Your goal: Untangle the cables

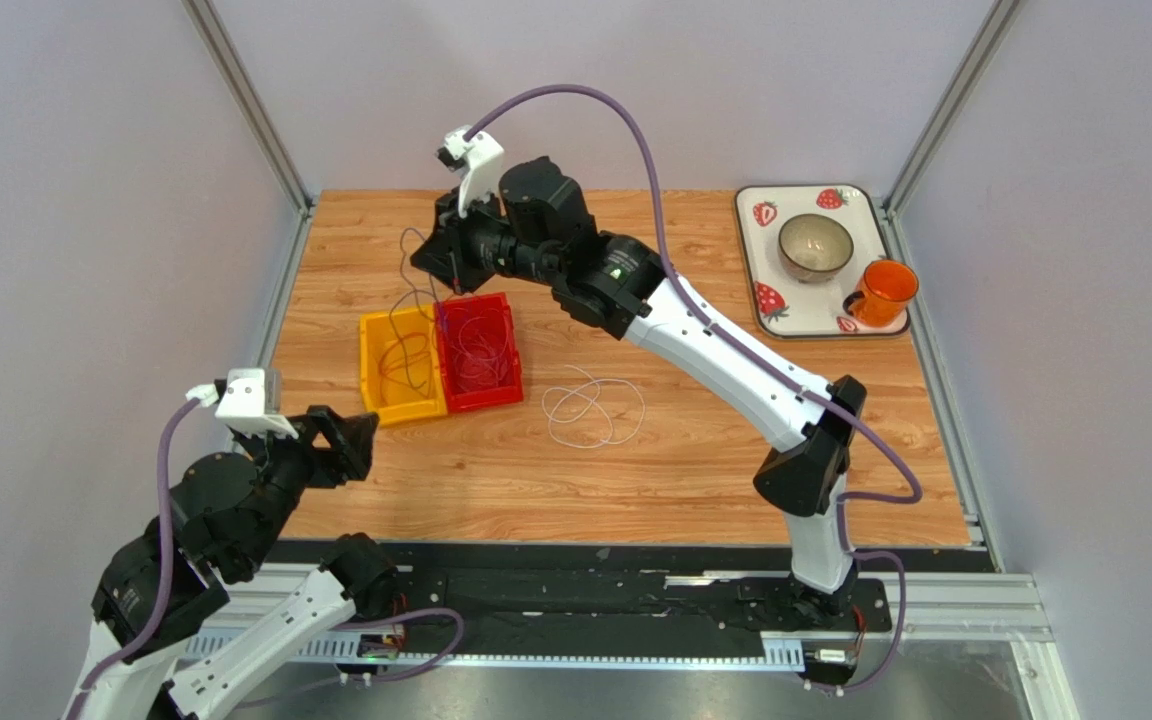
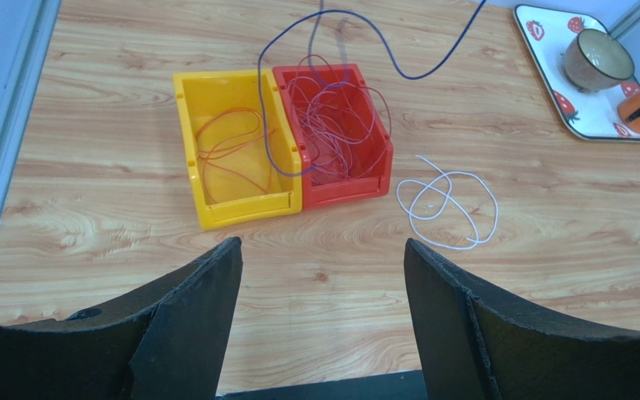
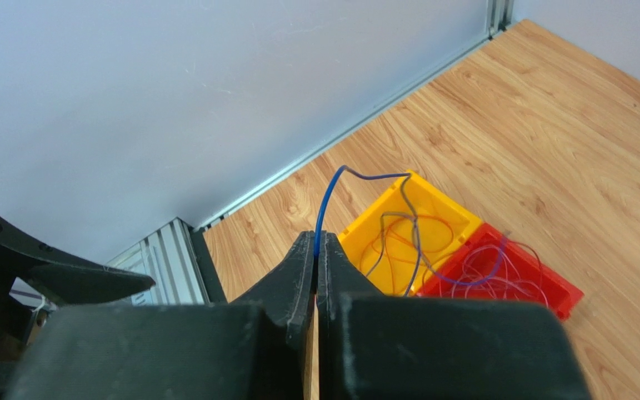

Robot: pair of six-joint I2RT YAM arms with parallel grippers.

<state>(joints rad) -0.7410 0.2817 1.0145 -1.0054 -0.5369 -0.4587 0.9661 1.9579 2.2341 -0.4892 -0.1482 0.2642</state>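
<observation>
My right gripper (image 3: 316, 243) is shut on a thin blue cable (image 3: 323, 208) and holds it up over the back left of the table (image 1: 440, 263). The blue cable (image 2: 262, 125) hangs down in a loop across the yellow bin (image 2: 190, 125) into the red bin (image 2: 382, 158). Thin red cables (image 2: 231, 154) lie in the yellow bin, and pale purple-red ones (image 2: 332, 117) lie tangled in the red bin. A white cable (image 2: 448, 204) lies looped on the table right of the bins. My left gripper (image 2: 322, 250) is open and empty, held well above the table's front left (image 1: 357, 440).
A strawberry-print tray (image 1: 755, 270) at the back right holds a bowl (image 1: 815, 245) and an orange cup (image 1: 883, 290). Grey walls close in the left, back and right sides. The two bins (image 1: 440, 357) stand side by side left of centre.
</observation>
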